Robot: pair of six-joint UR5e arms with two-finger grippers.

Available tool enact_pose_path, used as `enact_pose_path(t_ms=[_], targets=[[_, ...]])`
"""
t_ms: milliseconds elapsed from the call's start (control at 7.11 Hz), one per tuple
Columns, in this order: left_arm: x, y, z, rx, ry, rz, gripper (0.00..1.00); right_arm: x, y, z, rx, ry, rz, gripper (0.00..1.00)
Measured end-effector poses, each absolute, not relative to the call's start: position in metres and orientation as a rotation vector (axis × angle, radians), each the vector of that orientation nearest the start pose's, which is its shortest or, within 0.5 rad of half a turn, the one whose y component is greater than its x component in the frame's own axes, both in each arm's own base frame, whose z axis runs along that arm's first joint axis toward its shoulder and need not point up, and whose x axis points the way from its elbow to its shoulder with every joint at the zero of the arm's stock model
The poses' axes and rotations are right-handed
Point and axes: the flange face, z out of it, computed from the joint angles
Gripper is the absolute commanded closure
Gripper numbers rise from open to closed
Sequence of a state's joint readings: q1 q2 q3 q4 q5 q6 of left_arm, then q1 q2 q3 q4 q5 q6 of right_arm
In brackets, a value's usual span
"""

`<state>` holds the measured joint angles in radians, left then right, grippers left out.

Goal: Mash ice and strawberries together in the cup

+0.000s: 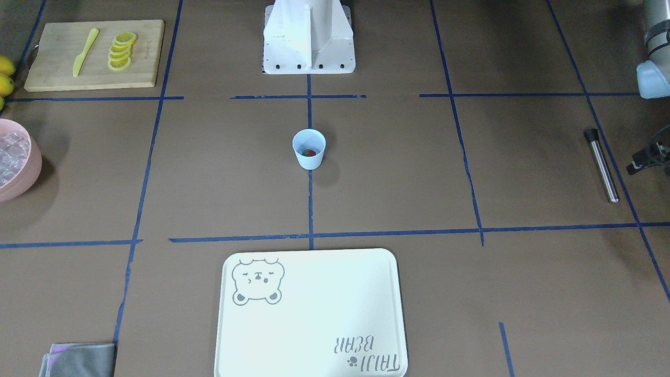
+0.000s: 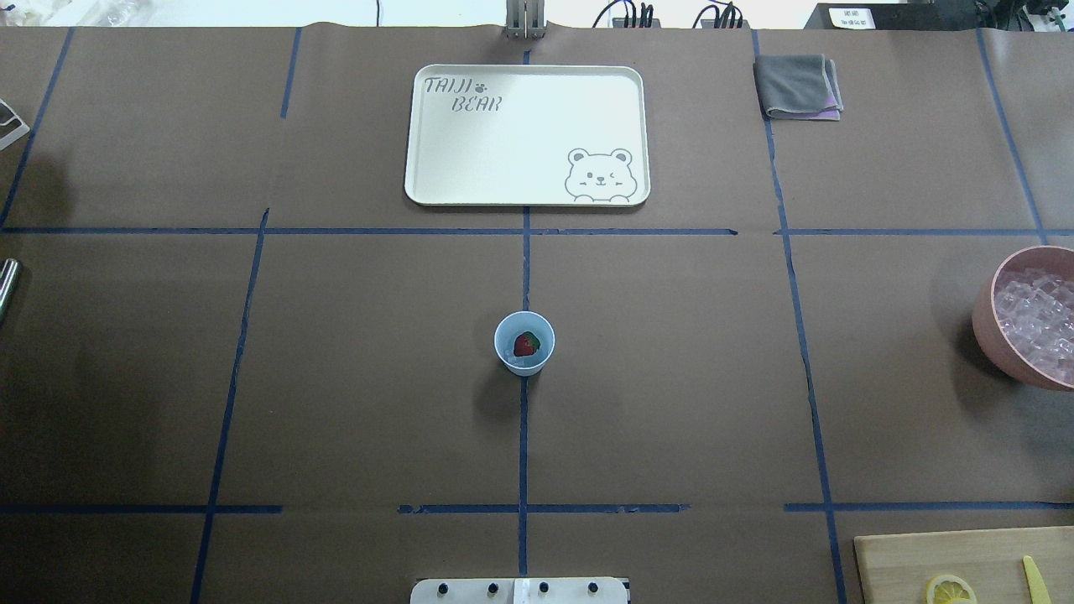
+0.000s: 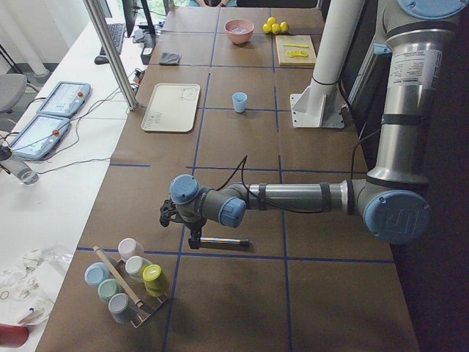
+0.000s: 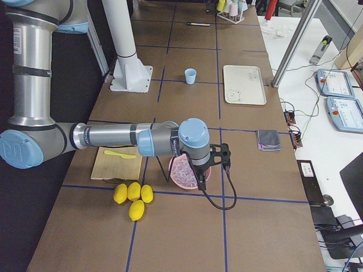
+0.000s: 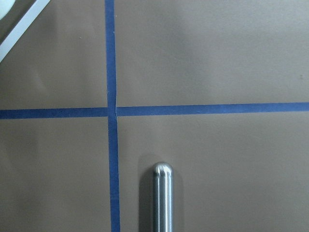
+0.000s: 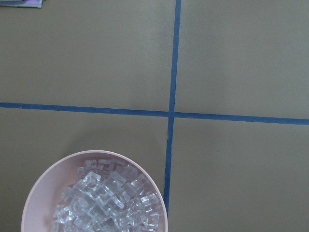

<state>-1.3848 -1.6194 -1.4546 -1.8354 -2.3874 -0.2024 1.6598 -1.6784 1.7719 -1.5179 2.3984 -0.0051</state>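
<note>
Looking down from overhead, we see the strawberry (image 2: pixel 526 344) inside the cup (image 2: pixel 523 342) at the counter's middle; the side views show only the cup's wall. Our right wrist view shows ice (image 6: pixel 108 203) heaped in the pink bowl (image 6: pixel 43 186), and the left wrist view shows a steel rod (image 5: pixel 162 198). Both forearms lie level, the left pincer (image 3: pixel 193 237) over the rod and the right pincer (image 4: pixel 200 182) over the bowl. Both are apart.

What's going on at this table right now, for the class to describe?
Nothing is being mashed yet. The cup stands in the middle of the table with the strawberry inside. The left gripper hangs over a metal rod lying flat; the right gripper hangs over the pink bowl of ice. Both grippers' jaws are open.
</note>
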Motion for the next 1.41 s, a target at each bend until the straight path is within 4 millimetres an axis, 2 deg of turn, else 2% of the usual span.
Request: enact_pose_path(t_ms=[281,703,984,1406], targets=[[-0.014,-0.527,0.646,0.019,0.825,0.098,0.0,0.1,-0.446,0.604,0.169,-0.821,0.021,0.01],[-0.067,-0.517,0.643,0.042,0.824,0.105,0.0,0.1,-0.444,0.608,0.159,-0.824,0.026,0.01],[-0.081,-0.508,0.649,0.04,0.825,0.081,0.0,0.099,-0.441,0.615,0.143,-0.832,0.034,0.01],[-0.083,-0.501,0.656,0.023,0.827,0.063,0.0,0.097,-0.437,0.641,0.095,-0.853,0.053,0.01]])
